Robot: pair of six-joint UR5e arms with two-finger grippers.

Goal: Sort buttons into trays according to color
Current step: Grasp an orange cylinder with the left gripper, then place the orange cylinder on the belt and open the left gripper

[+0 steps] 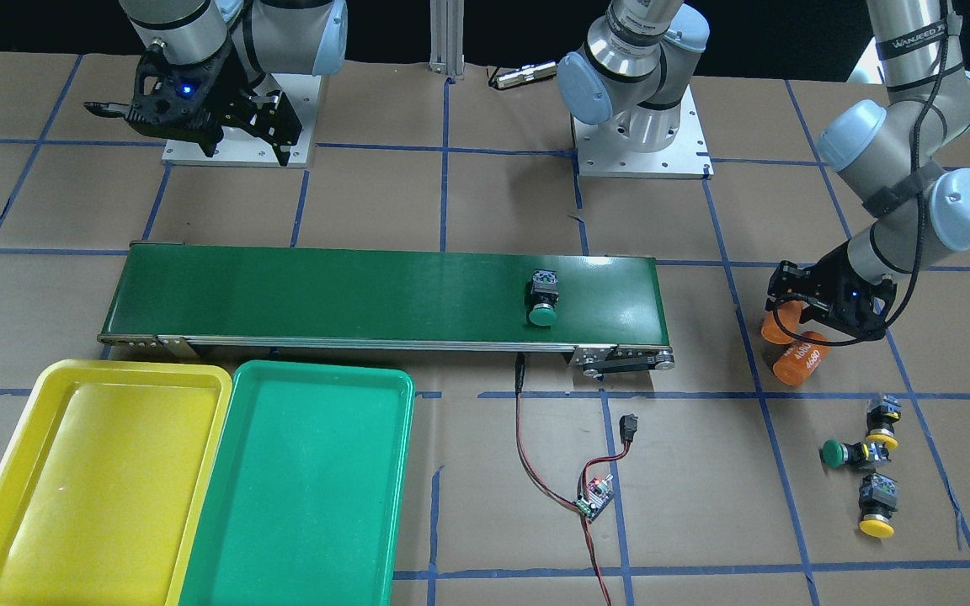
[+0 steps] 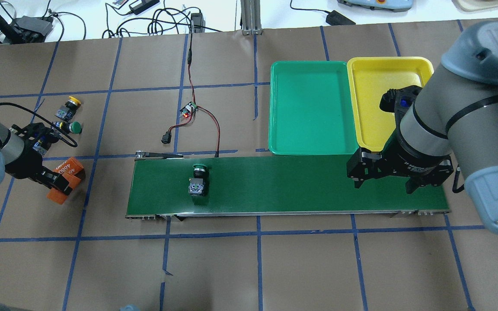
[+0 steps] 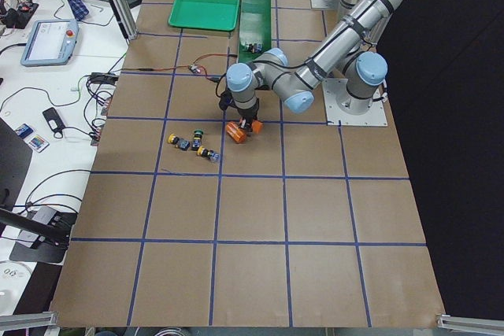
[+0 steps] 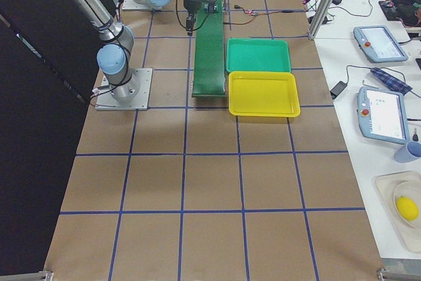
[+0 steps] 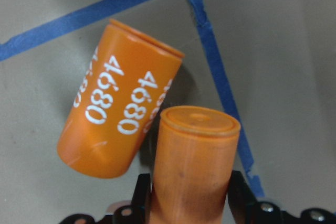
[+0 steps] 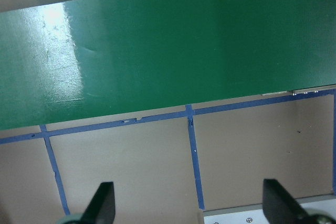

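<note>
We note the right gripper [image 6: 190, 196] spread wide and empty, hanging on the robot's side of the conveyor belt [image 2: 296, 185]. The left gripper [image 5: 189, 182] clamps an orange cylinder [image 5: 195, 145], with a second cylinder [image 5: 123, 114] just beside it. One green button [image 2: 198, 181] lies on the belt. Three other buttons [image 1: 851, 454] lie beyond the left gripper. Farthest, the green tray [image 2: 309, 108] and yellow tray [image 2: 372, 99] touch.
</note>
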